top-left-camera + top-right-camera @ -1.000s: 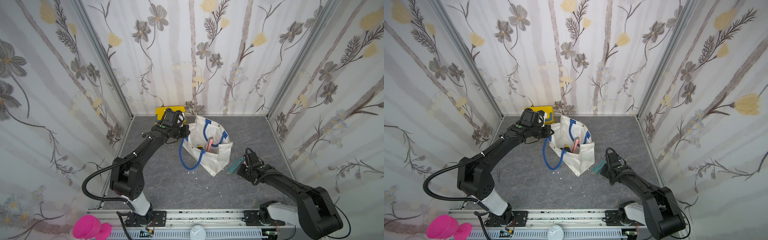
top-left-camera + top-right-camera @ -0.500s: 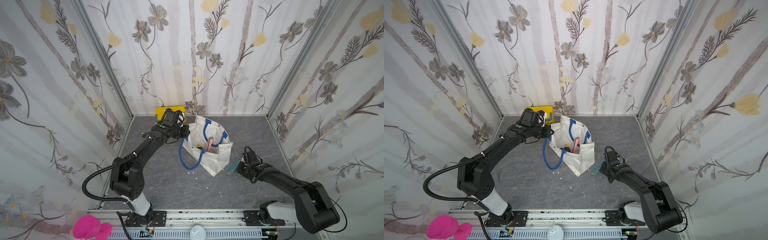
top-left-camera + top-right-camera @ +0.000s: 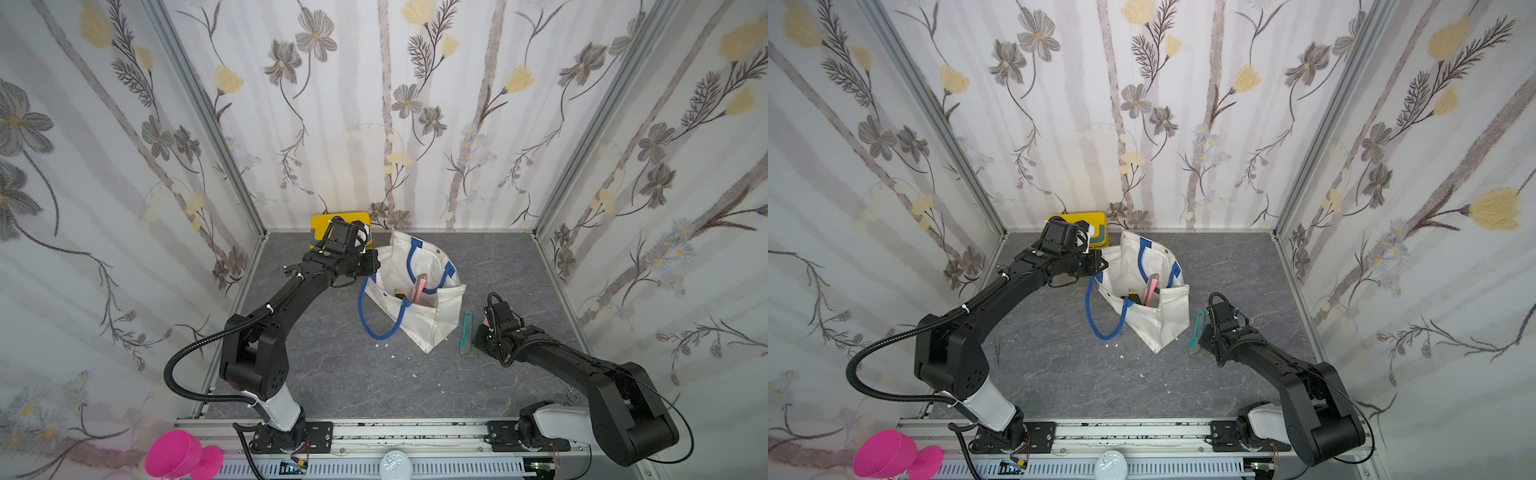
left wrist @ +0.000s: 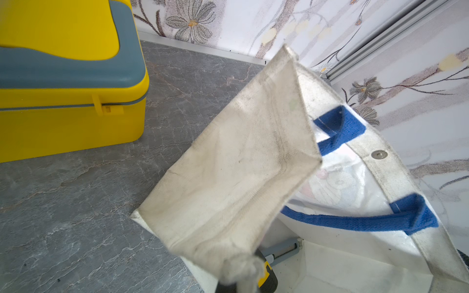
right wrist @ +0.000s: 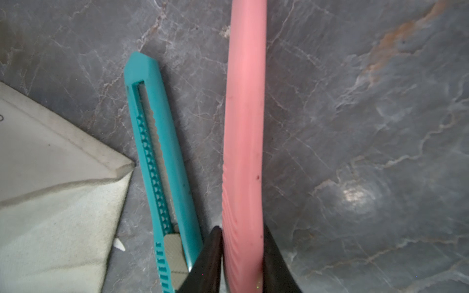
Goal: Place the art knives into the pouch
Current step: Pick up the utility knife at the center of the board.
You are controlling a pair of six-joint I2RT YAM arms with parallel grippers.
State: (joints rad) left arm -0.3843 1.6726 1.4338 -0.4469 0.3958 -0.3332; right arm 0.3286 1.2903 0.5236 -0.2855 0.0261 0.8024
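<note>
The pouch (image 3: 419,320), off-white canvas with blue rope handles, stands open at mid-floor in both top views. My left gripper (image 3: 372,264) is shut on its near rim; in the left wrist view the cloth (image 4: 228,177) bunches over the jaws and hides them. To the pouch's right a pink art knife (image 5: 243,126) lies on the grey floor, and my right gripper (image 5: 242,253) is shut on its ribbed end, both fingers (image 5: 208,258) pressed against its sides. A teal art knife (image 5: 162,165) lies parallel between it and the pouch corner (image 5: 50,190).
Another pink knife (image 3: 417,289) and a yellow-black tool (image 3: 400,296) stick up inside the pouch. A yellow box with a grey handle (image 3: 328,226) stands against the back wall behind my left arm. The teal knife (image 3: 466,332) almost touches the pouch.
My right gripper has shifted slightly toward the pouch, and its jaws have closed in on the pink knife. The left arm and the pouch have not moved.
</note>
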